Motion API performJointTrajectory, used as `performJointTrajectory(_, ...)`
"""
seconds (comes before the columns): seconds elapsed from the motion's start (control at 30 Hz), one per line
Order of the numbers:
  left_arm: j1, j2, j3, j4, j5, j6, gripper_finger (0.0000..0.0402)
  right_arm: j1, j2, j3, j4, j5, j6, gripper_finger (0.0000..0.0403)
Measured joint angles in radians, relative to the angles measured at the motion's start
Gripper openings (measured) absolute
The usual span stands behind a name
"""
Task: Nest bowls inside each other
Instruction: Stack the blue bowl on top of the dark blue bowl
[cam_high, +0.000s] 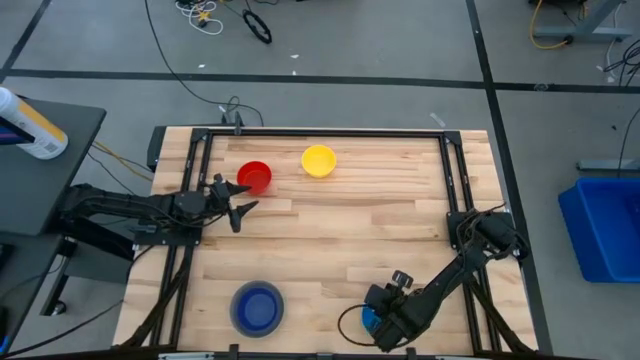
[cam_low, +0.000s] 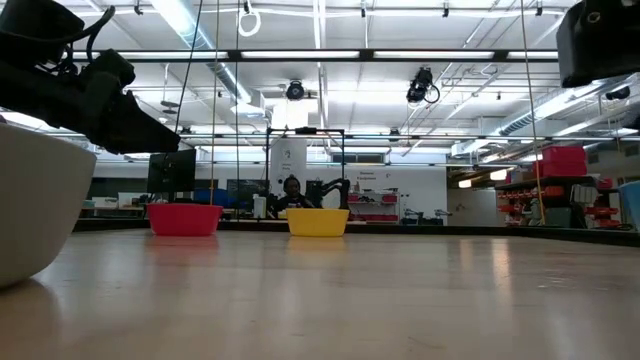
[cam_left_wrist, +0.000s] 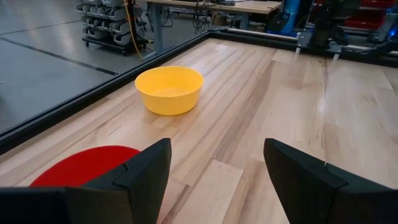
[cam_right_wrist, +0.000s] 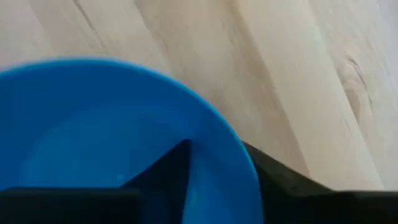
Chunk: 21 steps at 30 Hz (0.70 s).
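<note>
grey floor (cam_high: 400, 40), ceiling strip lights (cam_low: 190, 20), blue bin (cam_high: 605, 225)

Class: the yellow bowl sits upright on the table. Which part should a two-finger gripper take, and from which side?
Probably the rim, from above. The yellow bowl stands upright with its mouth open and apart from the red bowl, so one finger can go inside the thin wall and one outside.

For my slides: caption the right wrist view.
Right gripper straddling the light blue bowl's rim, one finger inside, one outside.
</note>
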Motion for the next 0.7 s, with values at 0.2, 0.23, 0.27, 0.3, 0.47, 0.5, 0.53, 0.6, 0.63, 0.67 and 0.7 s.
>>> performJointTrajectory(0.2, 0.000, 0.000, 0.000, 0.000, -0.001, 0.004, 0.0263, -0.003, 0.000, 0.046, -0.005, 0.037, -0.143, 0.0013)
performJointTrajectory(0.23, 0.000, 0.000, 0.000, 0.000, -0.001, 0.004, 0.0263, -0.004, 0.000, 0.055, -0.008, 0.056, -0.151, 0.0009)
performJointTrajectory(0.27, 0.000, 0.000, 0.000, 0.000, -0.001, 0.003, 0.0263, -0.007, 0.001, 0.064, -0.014, 0.081, -0.159, 0.0008)
performJointTrajectory(0.3, 0.000, 0.000, 0.000, -0.001, -0.001, 0.003, 0.0263, -0.011, 0.002, 0.074, -0.018, 0.117, -0.170, 0.0006)
performJointTrajectory(0.47, 0.000, 0.000, 0.000, -0.003, -0.002, 0.003, 0.0263, -0.047, 0.007, 0.109, 0.025, 0.339, -0.299, 0.0004)
performJointTrajectory(0.5, 0.000, 0.000, 0.000, -0.003, -0.003, 0.003, 0.0263, -0.059, 0.007, 0.113, 0.065, 0.381, -0.344, 0.0004)
performJointTrajectory(0.53, 0.000, 0.000, 0.000, -0.003, -0.003, 0.003, 0.0263, -0.072, 0.006, 0.114, 0.117, 0.416, -0.396, 0.0004)
performJointTrajectory(0.6, 0.000, 0.000, 0.000, -0.005, -0.003, 0.003, 0.0263, -0.107, 0.006, 0.114, 0.244, 0.463, -0.540, 0.0003)
performJointTrajectory(0.63, 0.000, 0.000, 0.000, -0.005, -0.003, 0.003, 0.0263, -0.124, 0.007, 0.114, 0.321, 0.477, -0.622, 0.0003)
performJointTrajectory(0.67, 0.000, 0.000, 0.000, -0.005, -0.004, 0.003, 0.0263, -0.141, 0.006, 0.114, 0.411, 0.486, -0.716, 0.0002)
performJointTrajectory(0.7, 0.000, 0.000, 0.000, -0.006, -0.005, 0.003, 0.0263, -0.158, 0.006, 0.114, 0.505, 0.489, -0.809, 0.0002)
